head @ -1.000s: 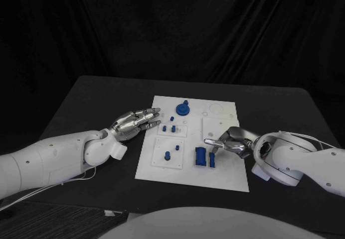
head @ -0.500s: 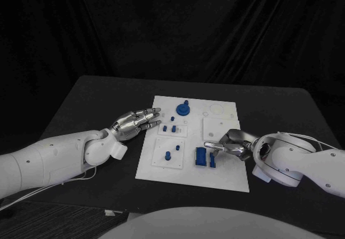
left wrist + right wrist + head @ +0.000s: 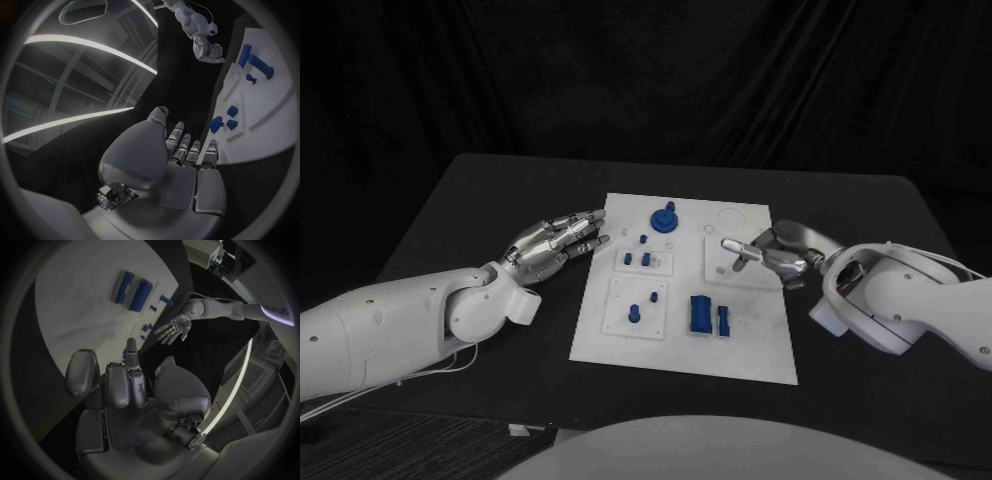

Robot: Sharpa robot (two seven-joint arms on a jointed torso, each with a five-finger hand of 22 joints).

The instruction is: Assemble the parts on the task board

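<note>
Task board (image 3: 750, 350) flat mid-bench (image 3: 488, 190), blue parts (image 3: 702, 314) standing in its slots (round disc-shaped one (image 3: 666, 217) at far edge). Left hand (image 3: 557, 243) just beside board's left edge, fingers (image 3: 593, 216) straight, slightly apart, holding nothing. Right hand (image 3: 776, 254) over board's right side, fingers (image 3: 734, 246) loosely curled, one extended, nothing held.

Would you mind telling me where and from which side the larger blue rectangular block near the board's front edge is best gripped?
Grip the larger blue rectangular block across its two long sides, coming down from above. It lies flat on the white task board, running front to back, with a slimmer blue bar close beside it, so fingers probably need to slip into that narrow gap.
</note>
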